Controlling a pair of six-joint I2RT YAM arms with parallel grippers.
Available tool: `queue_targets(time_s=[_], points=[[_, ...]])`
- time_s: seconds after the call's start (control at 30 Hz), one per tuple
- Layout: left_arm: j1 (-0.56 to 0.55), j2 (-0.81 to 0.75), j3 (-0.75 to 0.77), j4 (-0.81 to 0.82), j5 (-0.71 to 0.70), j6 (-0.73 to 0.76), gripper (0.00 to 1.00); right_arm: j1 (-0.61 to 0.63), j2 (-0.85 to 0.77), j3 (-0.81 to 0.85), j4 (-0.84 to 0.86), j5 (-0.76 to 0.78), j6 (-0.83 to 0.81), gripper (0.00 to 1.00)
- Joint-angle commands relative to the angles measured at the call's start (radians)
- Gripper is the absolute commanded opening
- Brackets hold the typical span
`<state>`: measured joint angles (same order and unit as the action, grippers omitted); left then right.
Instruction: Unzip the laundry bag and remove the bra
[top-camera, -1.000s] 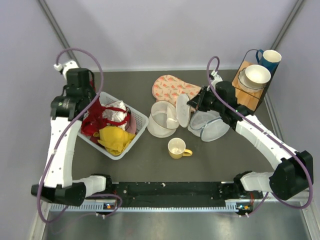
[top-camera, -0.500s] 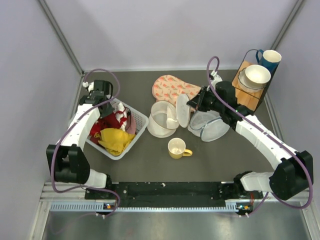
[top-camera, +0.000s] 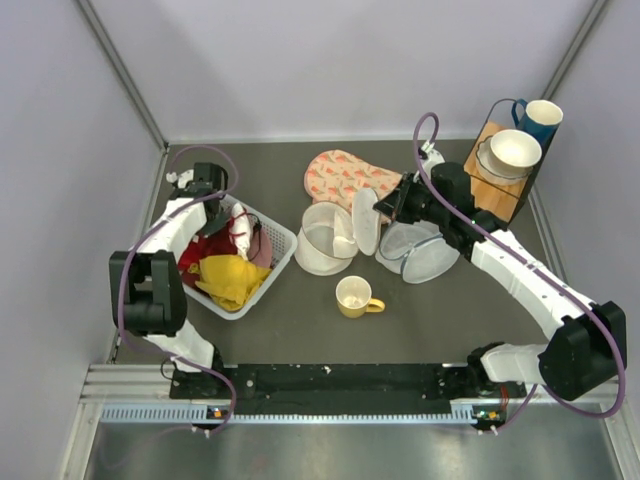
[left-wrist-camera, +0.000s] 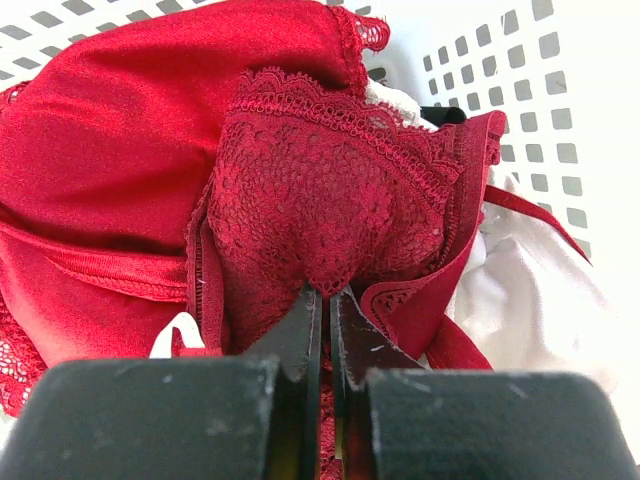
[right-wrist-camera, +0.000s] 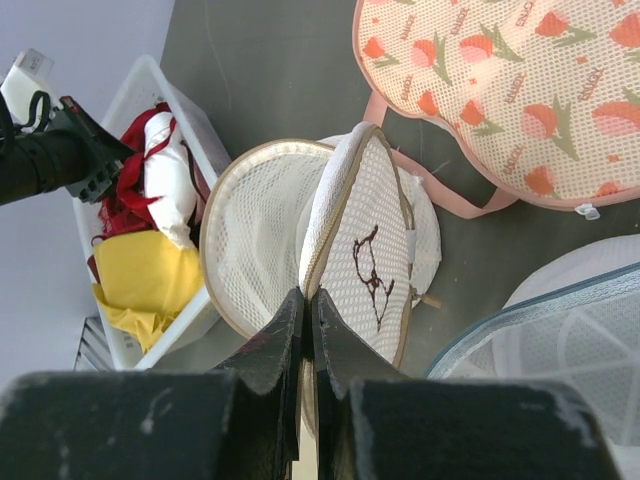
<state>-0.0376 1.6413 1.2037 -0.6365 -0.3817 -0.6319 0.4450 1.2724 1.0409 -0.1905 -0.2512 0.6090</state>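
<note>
Bench (top-camera: 450, 320): dark grey, seen from above, with your two arms reaching in from the near edge.
Left end effector (left-wrist-camera: 325, 295): clenched, fingers pressed together over the white basket (top-camera: 290, 240) on the left. The tips touch the red lace bra (left-wrist-camera: 320, 200); you cannot tell whether any fabric is pinched between them.
Right end effector (right-wrist-camera: 307, 298): clenched on the edge of the laundry bag's flap (right-wrist-camera: 365, 240), holding it up on edge.
Laundry bag (top-camera: 322, 245): a round cream mesh pouch in the middle of the bench. It is unzipped, with its bowl-shaped half lying open to the left of the raised flap. A small dark mark shows on the flap.
Bra (top-camera: 230, 278): red and lacy, lying in the far part of the basket, well apart from the bag. A yellow cloth and a white one lie close by it.
Pink pouch (top-camera: 340, 175): flat and patterned, behind the bag.
Blue-grey pouch (top-camera: 420, 250): round mesh, just right of the bag, under your right arm.
Mug (top-camera: 355, 296): yellow, upright, in front of the bag.
Far right corner: a wooden stand (top-camera: 495, 185) carries a white bowl (top-camera: 515, 150), with a blue mug (top-camera: 540, 118) behind it.
</note>
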Motion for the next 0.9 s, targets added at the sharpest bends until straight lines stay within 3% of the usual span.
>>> queue_targets(time_s=[0.0, 0.1, 0.13, 0.17, 0.23, 0.47, 0.6, 0.87], points=[[0.018, -0.023, 0.013, -0.018, 0.049, 0.006, 0.02, 0.011, 0.001, 0.013, 0.028, 0.001, -0.023, 0.0], [0.018, -0.08, 0.016, -0.07, 0.075, 0.052, 0.18, 0.012, 0.01, 0.027, 0.026, 0.0, -0.031, 0.0], [0.018, -0.096, 0.016, -0.08, 0.079, 0.063, 0.4, 0.012, 0.012, 0.033, 0.028, 0.003, -0.034, 0.0], [0.018, -0.13, 0.017, -0.092, 0.081, 0.086, 0.46, 0.012, 0.013, 0.039, 0.028, 0.003, -0.034, 0.0], [0.018, -0.165, 0.023, -0.121, 0.086, 0.109, 0.68, 0.012, 0.019, 0.053, 0.026, 0.001, -0.034, 0.0], [0.018, -0.319, 0.135, -0.21, 0.078, 0.153, 0.79, 0.031, 0.039, 0.122, 0.016, 0.024, -0.035, 0.0], [0.018, -0.391, 0.175, -0.218, 0.115, 0.175, 0.79, 0.037, 0.088, 0.232, 0.017, 0.032, -0.041, 0.0], [0.018, -0.521, 0.168, -0.199, 0.214, 0.198, 0.84, 0.066, 0.349, 0.7, 0.066, -0.056, -0.029, 0.0]])
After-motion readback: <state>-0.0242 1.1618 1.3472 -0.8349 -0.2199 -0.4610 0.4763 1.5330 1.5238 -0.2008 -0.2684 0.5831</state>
